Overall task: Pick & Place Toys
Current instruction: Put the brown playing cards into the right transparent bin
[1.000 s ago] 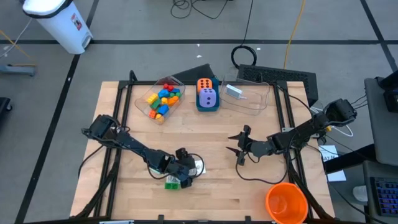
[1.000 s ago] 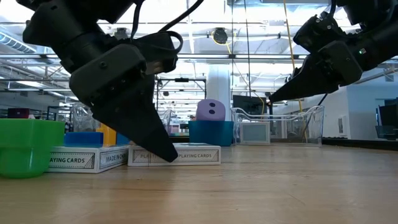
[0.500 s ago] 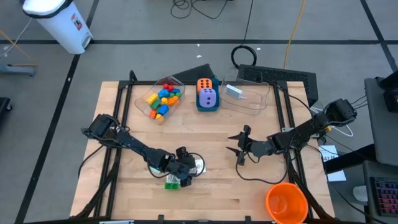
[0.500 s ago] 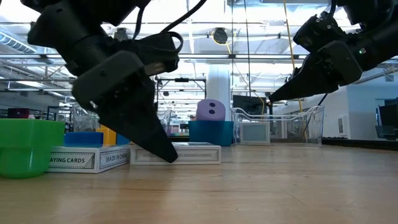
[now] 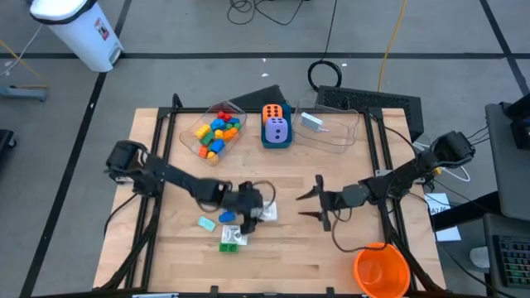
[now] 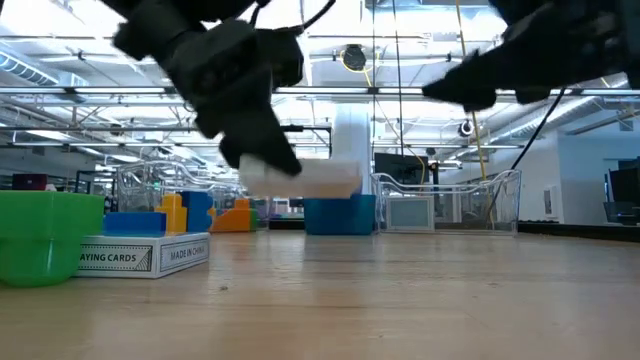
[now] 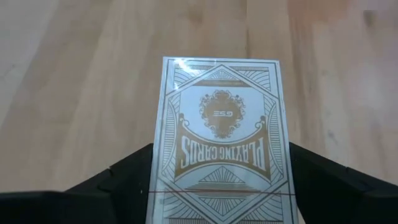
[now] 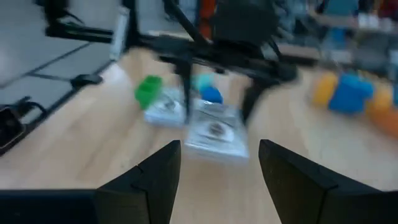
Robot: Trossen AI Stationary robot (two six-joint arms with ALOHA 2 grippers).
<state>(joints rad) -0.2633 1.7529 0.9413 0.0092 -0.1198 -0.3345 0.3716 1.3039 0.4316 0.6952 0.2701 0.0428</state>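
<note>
A white playing-card box (image 7: 221, 140) hangs above the table's middle, with my left gripper (image 5: 258, 209) shut on it. A second card box (image 6: 145, 256) lies flat on the wood with a blue brick (image 6: 133, 222) showing above it. A green brick (image 5: 231, 241) stands beside it near the front edge. My right gripper (image 5: 310, 203) hovers open to the right of the lifted box, its fingers (image 8: 155, 177) pointing at it with nothing between them. My left gripper pinches the card box by its two long edges (image 7: 157, 186) between its two fingers, at the end nearest the wrist. The fingers slant down from the table's left and lie along the box. The box (image 6: 300, 178) is lifted clear of the table, roughly level.
At the far edge stand a clear tub of coloured bricks (image 5: 217, 131), a blue box with an orange and a purple die (image 5: 276, 124), and a clear tub holding a white card (image 5: 327, 126). An orange cup (image 5: 381, 269) sits at the front right corner.
My left gripper has taken hold of the card box and raised it off the table, going up and toward the right and far edges. The second card box, blue brick and green brick stayed put. My right gripper has risen a little and tipped toward level.
</note>
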